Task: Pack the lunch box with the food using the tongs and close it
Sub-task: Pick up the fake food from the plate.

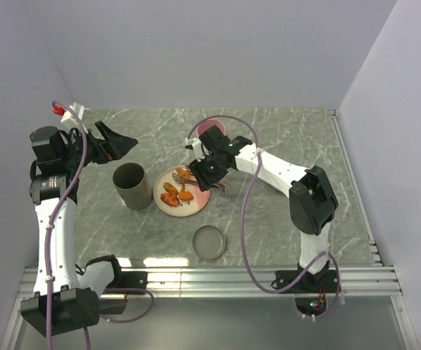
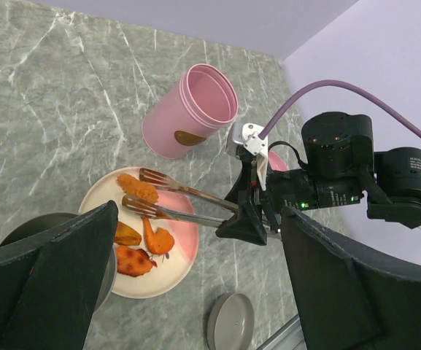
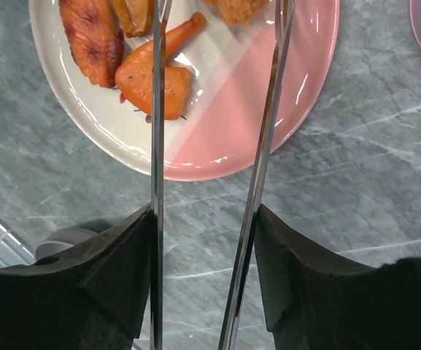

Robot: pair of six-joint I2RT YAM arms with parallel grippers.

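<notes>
Near edge of table (image 1: 283, 131): grey lid (image 1: 209, 242) lying flat.

Just beyond it, mid-table: plate (image 1: 190, 211) with the food (image 1: 175, 195), orange-brown chunks on its left half.

Right gripper (image 1: 210, 169) sits over the plate's far-right rim. Its jaws are part-closed and clamped on the tongs (image 3: 155, 182). One finger presses the outside of each tong arm, and the arms run out between the jaws toward the plate.

Tong tips are apart, over the plate, straddling a breaded piece (image 2: 137, 188). Can't tell if they touch it.

Grey container (image 1: 132, 186): upright, open top, just left of the plate.

Left gripper (image 1: 121, 142): above the table toward the far-left corner, jaws wide apart, nothing in them. Well apart from tongs and food.

Pink container (image 2: 192, 113): upright, open, beyond the plate toward the far edge.
</notes>
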